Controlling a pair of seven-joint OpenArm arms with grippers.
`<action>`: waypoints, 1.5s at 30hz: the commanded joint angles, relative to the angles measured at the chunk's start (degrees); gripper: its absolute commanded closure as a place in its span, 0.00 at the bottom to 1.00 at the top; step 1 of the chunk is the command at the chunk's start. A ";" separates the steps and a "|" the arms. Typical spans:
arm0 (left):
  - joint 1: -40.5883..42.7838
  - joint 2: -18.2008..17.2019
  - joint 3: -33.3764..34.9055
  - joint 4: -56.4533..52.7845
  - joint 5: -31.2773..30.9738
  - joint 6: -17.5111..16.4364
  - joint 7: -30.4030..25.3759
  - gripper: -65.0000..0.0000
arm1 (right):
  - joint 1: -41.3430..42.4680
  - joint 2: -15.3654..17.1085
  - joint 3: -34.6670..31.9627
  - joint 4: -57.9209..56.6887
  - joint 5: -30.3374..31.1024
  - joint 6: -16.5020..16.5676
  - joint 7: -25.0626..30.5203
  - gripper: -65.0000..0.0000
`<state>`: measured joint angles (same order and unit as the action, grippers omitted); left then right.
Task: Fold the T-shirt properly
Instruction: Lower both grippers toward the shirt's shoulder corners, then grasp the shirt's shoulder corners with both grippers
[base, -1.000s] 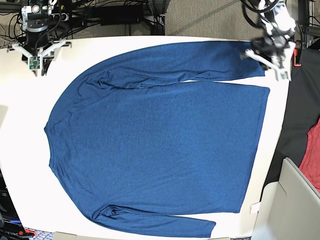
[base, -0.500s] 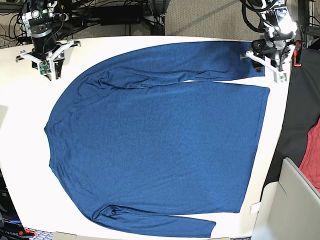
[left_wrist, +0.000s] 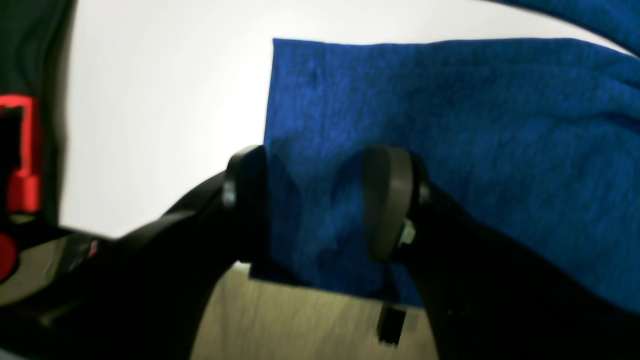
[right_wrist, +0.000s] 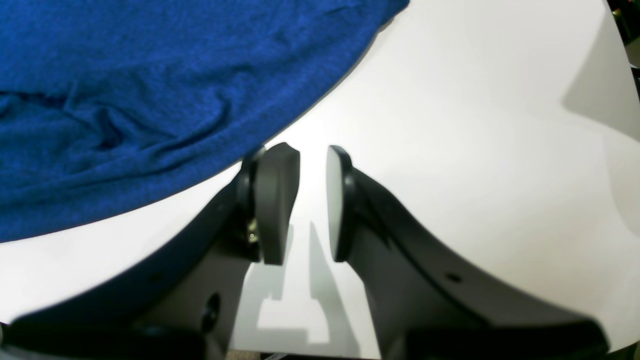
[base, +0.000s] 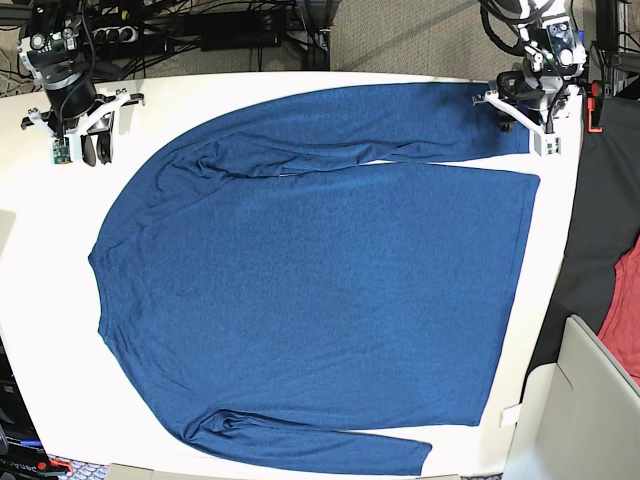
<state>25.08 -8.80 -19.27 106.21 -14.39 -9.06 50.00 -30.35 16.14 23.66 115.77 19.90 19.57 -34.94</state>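
The dark blue long-sleeved T-shirt (base: 320, 280) lies spread flat on the white table (base: 40, 250), neck at the left, hem at the right, one sleeve along the far edge and one along the near edge. My left gripper (base: 522, 120) is at the far sleeve's cuff. In the left wrist view it (left_wrist: 315, 205) is open, with the cuff end of the shirt (left_wrist: 475, 125) between its fingers. My right gripper (base: 88, 150) is at the far left, over bare table. In the right wrist view it (right_wrist: 312, 200) is narrowly open and empty, just beside the shirt's curved edge (right_wrist: 125, 75).
A black cloth (base: 600, 230) and a red cloth (base: 625, 320) hang past the table's right edge. A beige box (base: 580, 410) stands at the near right. Cables (base: 220, 30) lie behind the table. A red clamp (base: 596, 108) sits by the left arm.
My right arm swung in toward the shirt, then back left a little and turned. My left arm shifted slightly down and left onto the sleeve cuff. The shirt has not moved.
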 joint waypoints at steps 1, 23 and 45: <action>0.11 -0.74 -2.05 0.12 0.02 0.22 -0.81 0.53 | -0.20 0.69 0.47 1.11 0.45 0.34 1.05 0.78; 0.28 -3.73 -4.60 -6.21 -14.57 -1.01 -0.55 0.41 | -0.20 0.43 2.14 1.11 0.45 0.34 1.05 0.78; 0.28 -4.70 -3.19 2.23 -15.01 -8.74 5.52 0.89 | 12.81 -5.99 2.58 0.67 0.28 -0.19 -17.68 0.60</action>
<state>25.23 -12.86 -22.11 107.35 -29.17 -17.63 55.72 -17.23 9.85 25.93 115.50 19.70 19.31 -53.04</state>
